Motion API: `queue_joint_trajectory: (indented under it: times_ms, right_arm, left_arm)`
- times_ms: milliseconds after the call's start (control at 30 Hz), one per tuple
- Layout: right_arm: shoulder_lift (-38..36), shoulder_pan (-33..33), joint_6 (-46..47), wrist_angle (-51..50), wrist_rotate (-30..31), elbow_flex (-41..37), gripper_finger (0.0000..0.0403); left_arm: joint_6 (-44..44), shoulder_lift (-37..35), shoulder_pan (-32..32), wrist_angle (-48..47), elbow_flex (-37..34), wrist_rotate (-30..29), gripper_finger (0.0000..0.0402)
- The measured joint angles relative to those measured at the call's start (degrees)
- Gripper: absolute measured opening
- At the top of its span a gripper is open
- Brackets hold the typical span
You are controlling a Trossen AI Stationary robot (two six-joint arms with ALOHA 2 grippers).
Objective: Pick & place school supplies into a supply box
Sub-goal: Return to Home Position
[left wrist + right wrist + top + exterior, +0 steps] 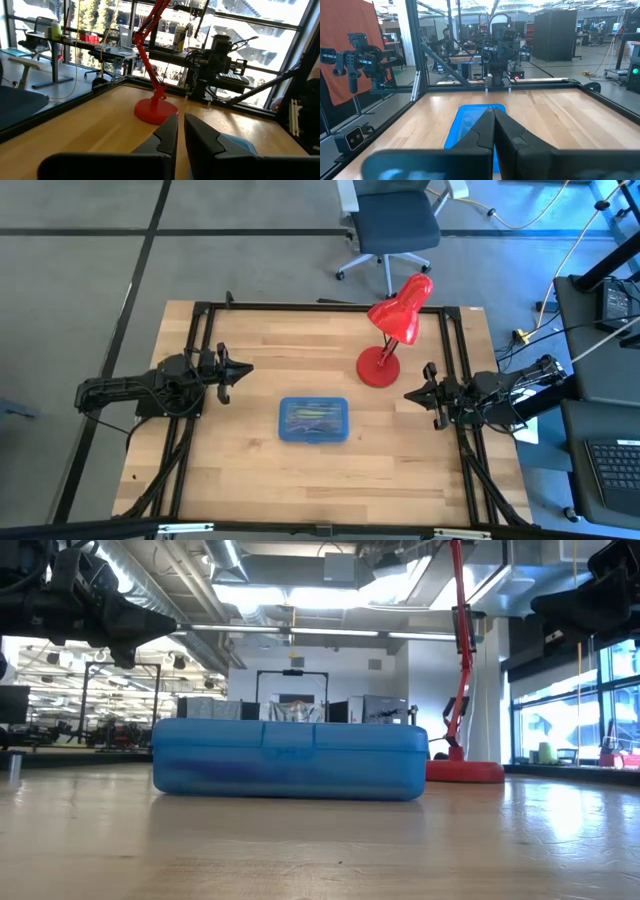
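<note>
The closed blue pencil case [313,420] sits on the worktop [250,480] between the left fingers [165,137], nearly shut, and the right fingers [481,129], pressed together, both empty. Retreating carelessly, the right ones might clip the nearby red desk lamp [400,315].

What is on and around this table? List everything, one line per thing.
supply box: one, translucent blue, lid closed, middle of the table
school supplies: count unclear, yellowish streaks seen through the lid, inside the box
desk lamp: one, red, behind and to the right of the box, apart from it
table: one, light wood with a black frame
office chair: one, dark, on the floor beyond the table
keyboard: one, dark, on a side desk at the right
left hand: one, dark, over the table's left side, fingers nearly together, empty
right hand: one, dark, over the right side near the lamp base, shut, empty
</note>
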Motion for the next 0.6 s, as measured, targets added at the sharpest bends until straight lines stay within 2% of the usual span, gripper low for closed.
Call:
queue_joint_trajectory:
  times_ms: [600]
  right_arm:
    - [0.0, 0.0, 0.0, 0.0, 0.0, 0.0, 0.0008]
  left_arm:
    - [0.0, 0.0, -0.02, 0.0, 0.0, 0.0, 0.0028]
